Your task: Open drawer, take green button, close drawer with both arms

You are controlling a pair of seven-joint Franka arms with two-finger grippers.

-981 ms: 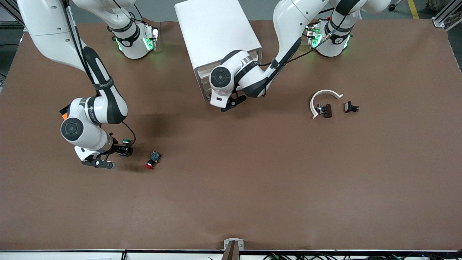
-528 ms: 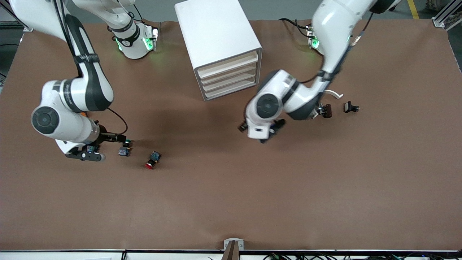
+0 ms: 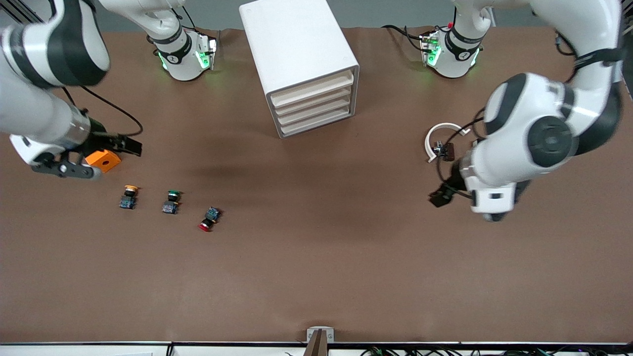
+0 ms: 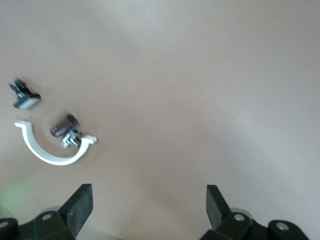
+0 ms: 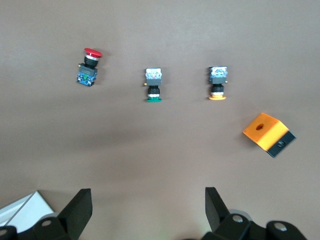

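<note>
The white cabinet stands at the table's robot edge with all its cream drawers pushed in. The green-capped button lies on the table between a yellow-capped one and a red-capped one; it also shows in the right wrist view. My right gripper is open and empty, raised over the orange block; its fingers stand wide apart in the right wrist view. My left gripper is open and empty, raised near the white arc, also in the left wrist view.
An orange block lies near the buttons, toward the right arm's end. A white arc piece with a small brown part lies toward the left arm's end. A black clip lies beside the arc.
The right gripper let go of the green button on the table and rose away. The left gripper left the cabinet front and swung toward its own end of the table.
</note>
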